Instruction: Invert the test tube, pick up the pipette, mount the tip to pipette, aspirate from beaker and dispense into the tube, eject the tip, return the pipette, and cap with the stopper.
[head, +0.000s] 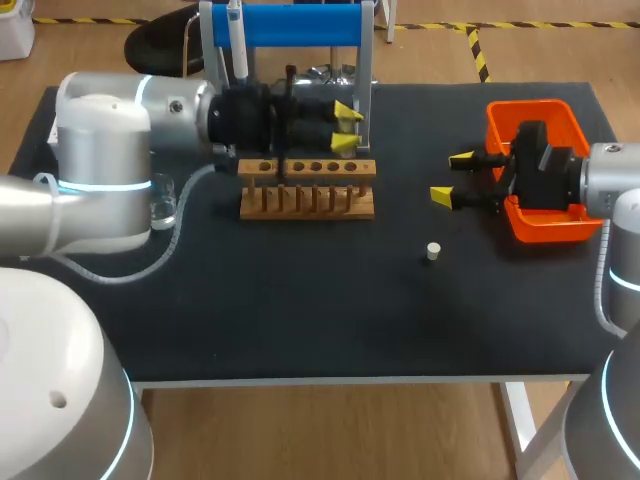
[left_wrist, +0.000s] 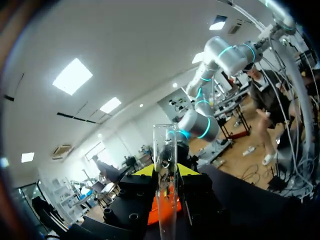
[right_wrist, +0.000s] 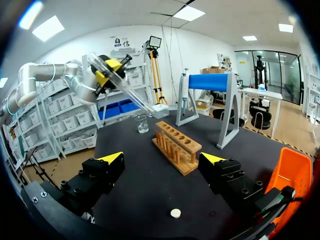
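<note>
Hovering over the wooden rack, the left gripper is clamped on a clear test tube, which sits tilted between its yellow fingers, above the rack and not in any of its holes. The right gripper hangs with its fingers spread wide just beside the orange bin, the small white stopper lying on the black table near it. The pipette hangs on the blue stand behind the rack, and the glass beaker stands beside the left arm.

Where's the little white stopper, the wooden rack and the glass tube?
stopper (head: 432, 251), head view, its top.
wooden rack (head: 325, 175), head view, top board.
test tube (right_wrist: 131, 95), right wrist view, middle of glass.
</note>
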